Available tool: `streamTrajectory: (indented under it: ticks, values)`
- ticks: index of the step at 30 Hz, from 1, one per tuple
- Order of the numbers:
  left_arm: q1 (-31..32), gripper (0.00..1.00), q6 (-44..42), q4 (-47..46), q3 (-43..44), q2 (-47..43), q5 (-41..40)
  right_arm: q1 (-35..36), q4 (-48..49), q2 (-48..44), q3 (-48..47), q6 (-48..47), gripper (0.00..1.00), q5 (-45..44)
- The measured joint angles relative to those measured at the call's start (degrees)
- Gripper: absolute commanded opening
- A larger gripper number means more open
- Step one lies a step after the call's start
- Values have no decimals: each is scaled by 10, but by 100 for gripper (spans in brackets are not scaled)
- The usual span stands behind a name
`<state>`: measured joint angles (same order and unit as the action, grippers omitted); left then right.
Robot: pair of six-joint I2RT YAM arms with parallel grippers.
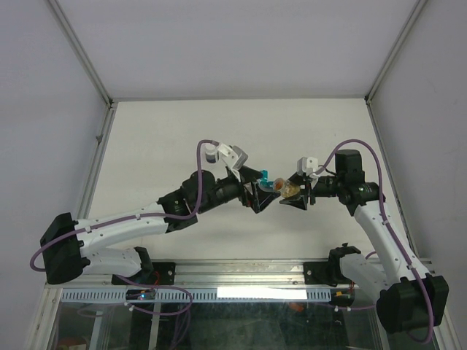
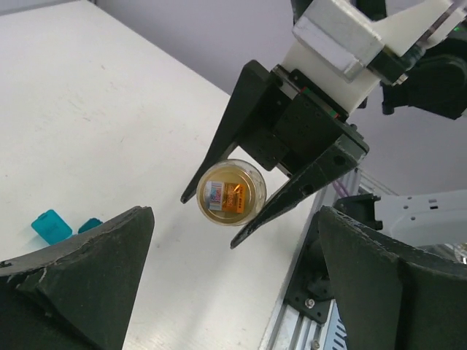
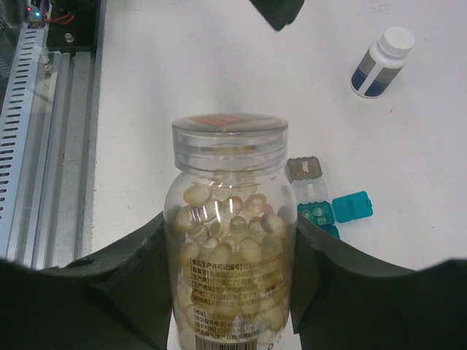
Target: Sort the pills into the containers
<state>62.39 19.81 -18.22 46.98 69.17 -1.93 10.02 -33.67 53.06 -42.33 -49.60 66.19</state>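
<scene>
My right gripper [image 3: 230, 292] is shut on a clear pill bottle [image 3: 228, 240] full of yellowish capsules, its lid on, and holds it above the table. It also shows in the top view [image 1: 290, 192]. My left gripper [image 2: 233, 292] is open and empty, and faces the bottle's lid from close by. On the table lies a teal-blue container [image 3: 316, 214], open with pills inside, its lid [image 3: 352, 206] flipped aside. A grey container [image 3: 304, 168] sits shut just beyond it. The teal container also shows in the top view [image 1: 264, 177] and the left wrist view [image 2: 51, 224].
A white bottle with a blue label [image 3: 379, 62] stands on the table beyond the containers. A metal rail [image 3: 44, 109] runs along the table's near edge. White walls [image 1: 44, 109] enclose the table at the sides and back.
</scene>
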Motion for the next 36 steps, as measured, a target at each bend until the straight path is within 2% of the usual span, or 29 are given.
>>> streamTrajectory:
  ticks: [9,15,36]
  values:
    - [-87,99,70,-142,-96,-30,101,-1,0,0,0,0,0,0]
    - [-99,99,108,-180,-110,-25,140,-2,0,0,0,0,0,0]
    - [-99,99,122,-176,-110,-12,146,-2,0,0,0,0,0,0]
